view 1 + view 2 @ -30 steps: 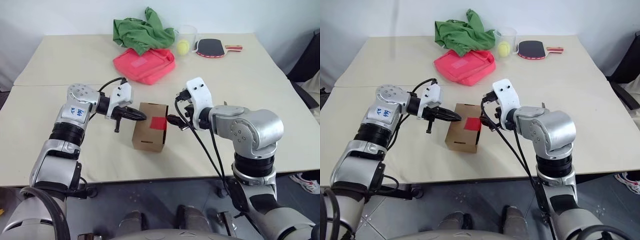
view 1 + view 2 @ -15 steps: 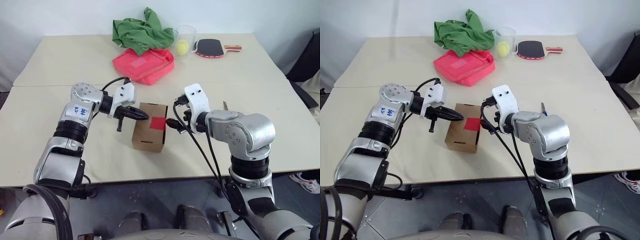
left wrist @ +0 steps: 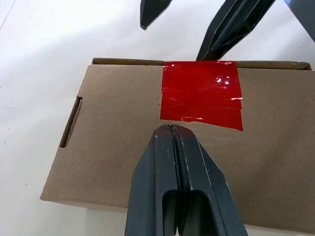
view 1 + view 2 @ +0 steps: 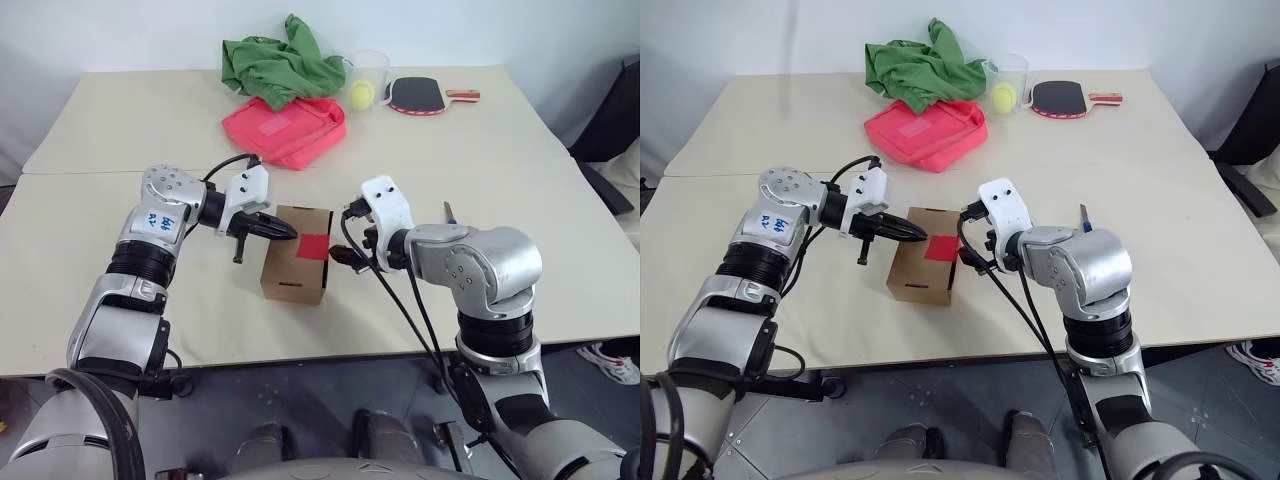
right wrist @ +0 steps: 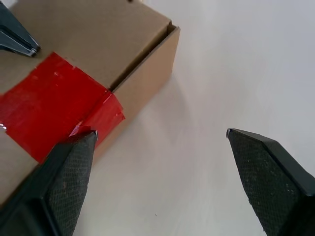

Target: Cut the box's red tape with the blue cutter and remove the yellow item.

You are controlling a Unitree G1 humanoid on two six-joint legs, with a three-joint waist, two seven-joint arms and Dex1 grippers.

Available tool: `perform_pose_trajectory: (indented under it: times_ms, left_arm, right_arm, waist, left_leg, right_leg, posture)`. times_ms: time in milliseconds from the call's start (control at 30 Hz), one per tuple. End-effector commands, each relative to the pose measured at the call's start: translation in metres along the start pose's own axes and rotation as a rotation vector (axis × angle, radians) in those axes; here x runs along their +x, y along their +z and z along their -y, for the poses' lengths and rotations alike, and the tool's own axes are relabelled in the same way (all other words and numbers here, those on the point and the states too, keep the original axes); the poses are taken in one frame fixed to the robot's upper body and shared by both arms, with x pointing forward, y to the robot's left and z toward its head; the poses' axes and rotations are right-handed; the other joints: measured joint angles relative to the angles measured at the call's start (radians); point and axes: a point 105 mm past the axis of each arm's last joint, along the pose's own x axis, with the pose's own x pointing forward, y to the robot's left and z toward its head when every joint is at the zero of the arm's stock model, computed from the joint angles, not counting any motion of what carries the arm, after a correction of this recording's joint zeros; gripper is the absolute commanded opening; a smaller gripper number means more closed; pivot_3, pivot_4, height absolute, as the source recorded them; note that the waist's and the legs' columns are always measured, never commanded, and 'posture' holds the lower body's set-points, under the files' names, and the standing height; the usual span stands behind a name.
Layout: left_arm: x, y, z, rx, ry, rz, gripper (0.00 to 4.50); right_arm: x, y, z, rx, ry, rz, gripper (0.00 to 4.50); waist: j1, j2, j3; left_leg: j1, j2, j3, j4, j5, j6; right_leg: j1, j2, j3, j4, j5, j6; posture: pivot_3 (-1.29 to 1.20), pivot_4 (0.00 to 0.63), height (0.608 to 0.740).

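The red tape [image 3: 201, 92] lies just beyond the closed left end effector [image 3: 171, 129]; the spread right end effector [image 5: 162, 135] flanks the box [image 4: 297, 265] edge opposite.

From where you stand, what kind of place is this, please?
Probably a robot test room or lab, not a home. Two plain tables are pushed together before a bare white wall, and unrelated items are laid out like props: a taped cardboard box, a table tennis paddle and a green cloth.

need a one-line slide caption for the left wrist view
Shut left gripper poised over the brown box beside the slit red tape, open right gripper at the box's far edge.
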Motion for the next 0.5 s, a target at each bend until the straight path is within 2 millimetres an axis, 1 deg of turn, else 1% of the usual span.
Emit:
perform_pose_trajectory:
  times_ms: [33, 200, 500]
  left_arm:
    - [0.0, -0.004, 0.003, -0.004, -0.009, -0.02, 0.0]
    - [-0.001, -0.006, 0.004, -0.008, -0.008, -0.025, 0.0]
    - [0.0, -0.005, 0.005, -0.001, -0.008, -0.02, 0.0]
  right_arm:
    - [-0.015, 0.023, -0.009, -0.043, 0.03, 0.106, 4.43]
    - [-0.013, 0.02, -0.012, -0.019, 0.043, 0.106, 4.43]
    - [0.0, -0.005, -0.012, -0.008, 0.035, 0.024, 4.43]
  waist:
    - [0.0, 0.0, 0.0]
    - [0.001, 0.0, 0.0]
    - [0.0, 0.0, 0.0]
  left_leg:
    - [0.0, 0.0, 0.0, 0.0, 0.0, 0.0]
    - [0.0, 0.0, 0.0, 0.0, 0.0, 0.0]
    - [0.0, 0.0, 0.0, 0.0, 0.0, 0.0]
  right_leg:
    - [0.0, 0.0, 0.0, 0.0, 0.0, 0.0]
    - [0.0, 0.0, 0.0, 0.0, 0.0, 0.0]
    - [0.0, 0.0, 0.0, 0.0, 0.0, 0.0]
  posture:
    - [0.0, 0.15, 0.74]
    - [0.0, 0.15, 0.74]
    - [0.0, 0.15, 0.74]
